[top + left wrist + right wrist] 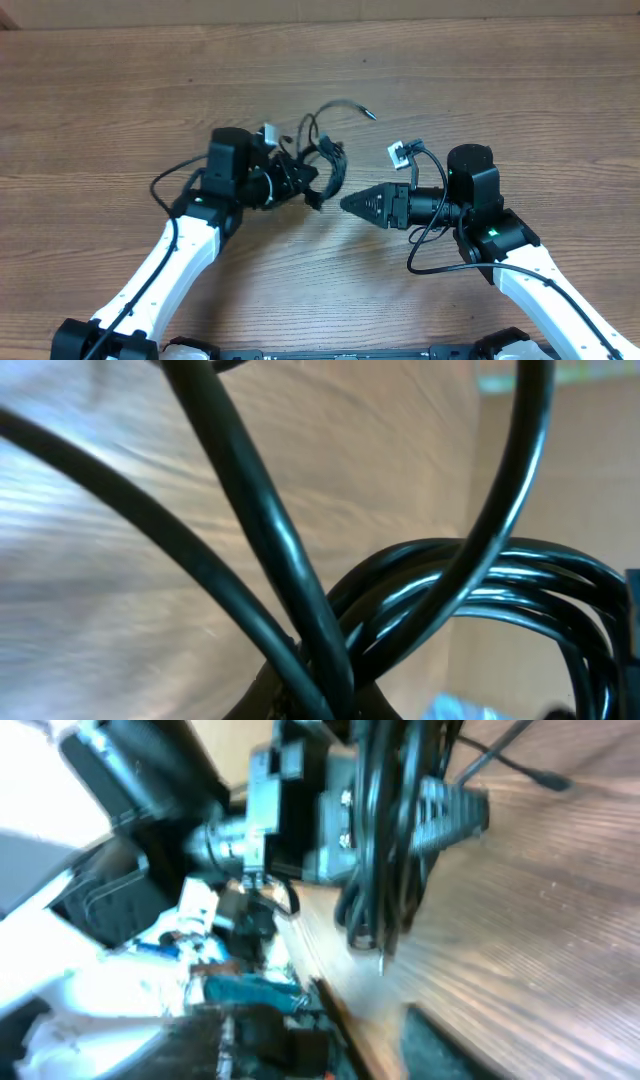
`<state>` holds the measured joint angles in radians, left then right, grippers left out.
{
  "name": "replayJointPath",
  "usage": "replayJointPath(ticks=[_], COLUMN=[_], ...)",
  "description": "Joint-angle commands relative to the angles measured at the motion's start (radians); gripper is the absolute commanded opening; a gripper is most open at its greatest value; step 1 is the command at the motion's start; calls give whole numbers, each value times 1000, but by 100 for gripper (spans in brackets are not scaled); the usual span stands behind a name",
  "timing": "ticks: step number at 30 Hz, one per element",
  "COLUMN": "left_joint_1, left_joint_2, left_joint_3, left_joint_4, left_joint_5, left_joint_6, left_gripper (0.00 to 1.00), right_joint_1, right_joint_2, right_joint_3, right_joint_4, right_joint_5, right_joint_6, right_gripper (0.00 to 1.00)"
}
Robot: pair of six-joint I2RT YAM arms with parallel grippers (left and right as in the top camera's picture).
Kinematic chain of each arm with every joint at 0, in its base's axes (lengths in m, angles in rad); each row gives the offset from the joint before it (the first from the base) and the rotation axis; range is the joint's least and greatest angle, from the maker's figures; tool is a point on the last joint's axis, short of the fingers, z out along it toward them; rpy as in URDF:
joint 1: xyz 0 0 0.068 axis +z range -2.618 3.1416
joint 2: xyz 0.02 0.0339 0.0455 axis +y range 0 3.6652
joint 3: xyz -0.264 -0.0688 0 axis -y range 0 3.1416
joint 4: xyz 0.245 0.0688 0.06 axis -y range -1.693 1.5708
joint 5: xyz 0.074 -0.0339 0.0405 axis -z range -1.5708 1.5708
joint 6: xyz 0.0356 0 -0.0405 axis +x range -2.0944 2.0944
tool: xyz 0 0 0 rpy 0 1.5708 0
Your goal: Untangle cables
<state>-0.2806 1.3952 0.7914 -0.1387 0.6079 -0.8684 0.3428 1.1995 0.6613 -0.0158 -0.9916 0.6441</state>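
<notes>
One bunch of black cables (332, 165), coiled, a plug end arcing away, pinched tight in the fingers of the left gripper (312, 193). Right gripper (348, 205) just beside the left gripper, tip facing it; fingers parted, empty.

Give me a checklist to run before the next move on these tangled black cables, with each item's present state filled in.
1. Grip of the left gripper on the bundle of thin black cables: ok, shut on it.
2. Gap between the right gripper and the bundle: ok, a gap shows in the overhead view.
3. Readiness of the right gripper to grasp: ok, it is open.
4. Cables separated: not ok, bunched in one coil at the left gripper.
5. Free end to pull: ok, one plug-tipped end arcs out over the brown wooden table, away from the coil.
</notes>
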Motion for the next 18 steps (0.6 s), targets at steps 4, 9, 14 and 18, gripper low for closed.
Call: replayJointPath(ticks=[4,9,14,18], left_joint_1=[11,10,-39,-106], left_joint_2=[5,5,5,5], left_joint_3=[-5,-5,-5,-5], left_joint_4=[7,-39,-132,-156], left_joint_5=[-35,-107,-228,-240], left_joint_6=[295,406,419,373], left_gripper=[4,4,4,4], right_joint_1=[4,4,4,5], right_joint_2=[-19,-19,-19,-19], right_joint_3=[12,12,12,12], right_joint_4=[-103,-135,-102,-107], right_joint_5=[119,139,151,281], right_joint_6=[-28,-29,-125,-139], right_gripper=[72,78,82,82])
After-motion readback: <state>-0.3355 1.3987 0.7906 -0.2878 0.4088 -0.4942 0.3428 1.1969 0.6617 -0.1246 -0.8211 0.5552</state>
